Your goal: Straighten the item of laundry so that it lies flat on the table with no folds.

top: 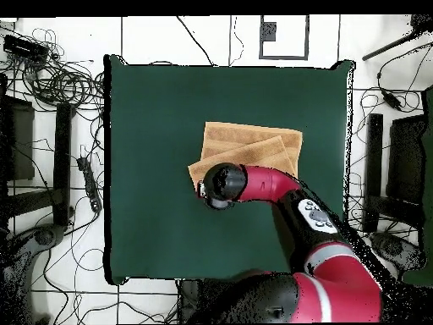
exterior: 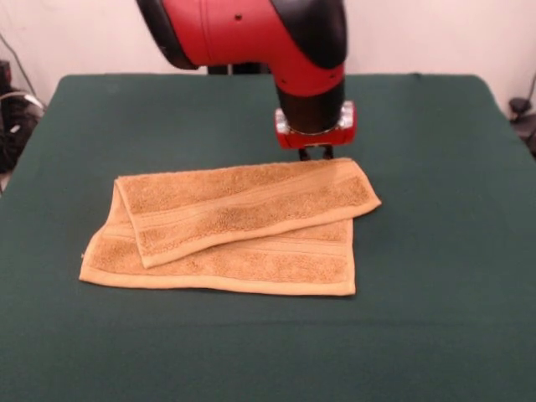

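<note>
You've got the towel [exterior: 243, 228] lying roughly mid-table [exterior: 435, 318], folded over on itself. Bottom layer sits fairly square, its near edge running almost straight from left to right. Top layer is folded across it at a slant: its left end lies near the towel's left side, its right end kicks out past the lower layer's right edge into a point. Woven band stripes show on both layers. There's a tiny pale speck at the far-left edge, too small to call.

In the overhead view the towel [top: 258, 145] reads the same: two stacked layers, the upper one skewed, all of it well inside the green cloth [top: 152, 169] with wide margin on every side.

The gripper [exterior: 316, 153] sits at the towel's far edge, toward its right end, right above the folded layer's far-right corner. Only the dark tips below the red wrist plate show in the front view, and they look to meet the fabric edge. You can't tell from either view how far apart the fingers are or whether they're pinching cloth. From overhead the arm's black end cap [top: 221, 184] covers the gripper and that corner of the towel.
</note>
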You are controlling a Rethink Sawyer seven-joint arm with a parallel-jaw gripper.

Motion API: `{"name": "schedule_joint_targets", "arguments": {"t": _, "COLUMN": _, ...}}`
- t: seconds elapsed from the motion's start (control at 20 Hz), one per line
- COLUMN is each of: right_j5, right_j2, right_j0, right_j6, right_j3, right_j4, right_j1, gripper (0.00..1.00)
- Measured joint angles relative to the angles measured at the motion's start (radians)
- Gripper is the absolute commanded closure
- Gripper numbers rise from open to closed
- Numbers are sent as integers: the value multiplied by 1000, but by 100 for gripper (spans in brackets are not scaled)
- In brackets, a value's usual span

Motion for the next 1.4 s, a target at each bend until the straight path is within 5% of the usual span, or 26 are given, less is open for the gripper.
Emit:
{"name": "schedule_joint_targets", "arguments": {"t": 0.3, "right_j5": -1, "right_j2": 111, "right_j0": -107, "right_j6": 0, "right_j3": 33, "right_j4": -89, "right_j1": 5, "gripper": 0}}
{"name": "schedule_joint_targets", "arguments": {"t": 0.8, "right_j5": 21, "right_j2": 149, "right_j0": -135, "right_j6": 0, "right_j3": 46, "right_j4": -136, "right_j1": -13, "gripper": 0}}
{"name": "schedule_joint_targets", "arguments": {"t": 1.0, "right_j5": 28, "right_j2": 149, "right_j0": -104, "right_j6": 0, "right_j3": 79, "right_j4": -122, "right_j1": -94, "gripper": 0}}
{"name": "schedule_joint_targets", "arguments": {"t": 1.4, "right_j5": 156, "right_j2": 148, "right_j0": 40, "right_j6": 3, "right_j3": 107, "right_j4": 44, "right_j1": -324, "gripper": 0}}
